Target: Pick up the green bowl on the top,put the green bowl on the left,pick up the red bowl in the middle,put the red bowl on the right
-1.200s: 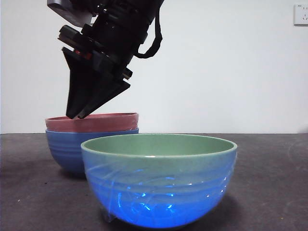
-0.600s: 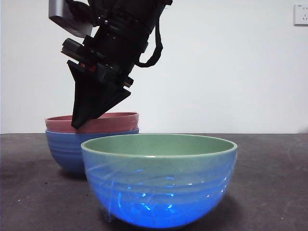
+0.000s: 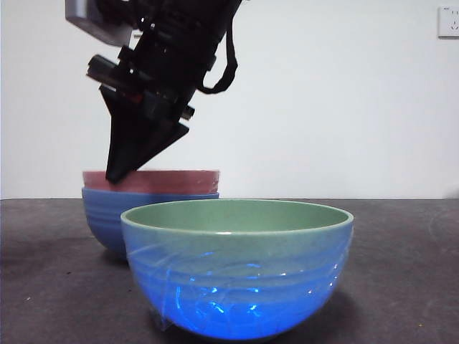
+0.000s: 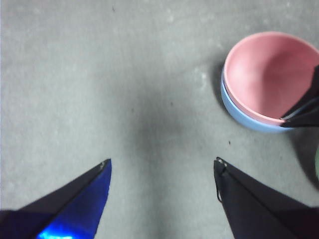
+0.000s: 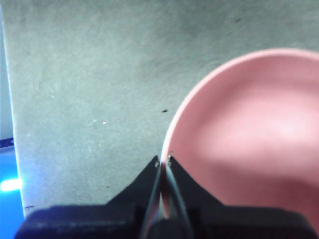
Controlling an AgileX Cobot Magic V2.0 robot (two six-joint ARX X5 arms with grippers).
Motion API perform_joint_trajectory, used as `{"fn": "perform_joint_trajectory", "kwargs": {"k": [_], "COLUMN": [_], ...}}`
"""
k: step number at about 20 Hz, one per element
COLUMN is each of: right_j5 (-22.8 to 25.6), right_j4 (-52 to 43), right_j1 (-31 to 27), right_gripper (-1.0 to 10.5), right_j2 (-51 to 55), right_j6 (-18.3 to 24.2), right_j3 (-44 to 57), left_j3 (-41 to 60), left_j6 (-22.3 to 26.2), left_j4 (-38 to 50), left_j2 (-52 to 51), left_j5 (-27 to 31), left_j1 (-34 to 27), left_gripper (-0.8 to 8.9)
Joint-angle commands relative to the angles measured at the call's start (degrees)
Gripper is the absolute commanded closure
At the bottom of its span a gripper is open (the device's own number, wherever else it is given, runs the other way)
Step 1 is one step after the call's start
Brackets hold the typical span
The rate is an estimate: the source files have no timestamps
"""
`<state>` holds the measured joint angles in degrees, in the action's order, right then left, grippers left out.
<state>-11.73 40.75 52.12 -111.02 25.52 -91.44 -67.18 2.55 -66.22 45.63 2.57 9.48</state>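
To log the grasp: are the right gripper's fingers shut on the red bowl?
Shut. The right gripper pinches the red bowl rim between nearly touching fingers.

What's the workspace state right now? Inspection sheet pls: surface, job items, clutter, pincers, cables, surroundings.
Surface: dark table, a few small specks.
Job's things: green bowl upright at the front, apart from the stack; red bowl nested in the blue bowl behind it.
Clutter: nothing seen.
Grippers: right pincer closed on the red bowl's rim; left pincer open, holding nothing, above bare table.
Cables: black cable loop on the working arm.
Surroundings: white wall, wall socket at upper corner.
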Motion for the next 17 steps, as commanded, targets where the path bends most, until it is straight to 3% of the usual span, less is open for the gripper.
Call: {"fn": "perform_joint_trajectory", "kwargs": {"k": [1,5,8,13,17], "right_j5": [0.07,0.57,9.6,18.78,19.56], "right_j4": [-0.11,-0.17,1.16,9.14,8.37], "right_j1": [0.15,0.02,-0.42,-7.21,-11.32], "right_gripper": [9.6,9.6,9.6,9.7,9.7], "right_j2": [2.82,8.5,14.88,24.44,30.14], "right_j6": [0.11,0.07,-0.35,-8.04,-11.39], "right_j3": [0.09,0.09,0.09,1.64,12.7], "left_j3": [0.33,0.33,0.33,0.33,0.33], "left_j6": [0.66,0.63,0.63,0.61,0.61], "left_j4": [1.22,2.62,3.76,5.6,5.92], "left_j2": [-0.2,-0.11,-0.11,-0.11,-0.11], "left_j5": [-0.04,-0.04,-0.02,-0.04,-0.04], "left_j1": [-0.15,-0.17,-0.17,-0.17,-0.17], "left_gripper": [4.68,4.68,4.68,4.68,4.68]}}
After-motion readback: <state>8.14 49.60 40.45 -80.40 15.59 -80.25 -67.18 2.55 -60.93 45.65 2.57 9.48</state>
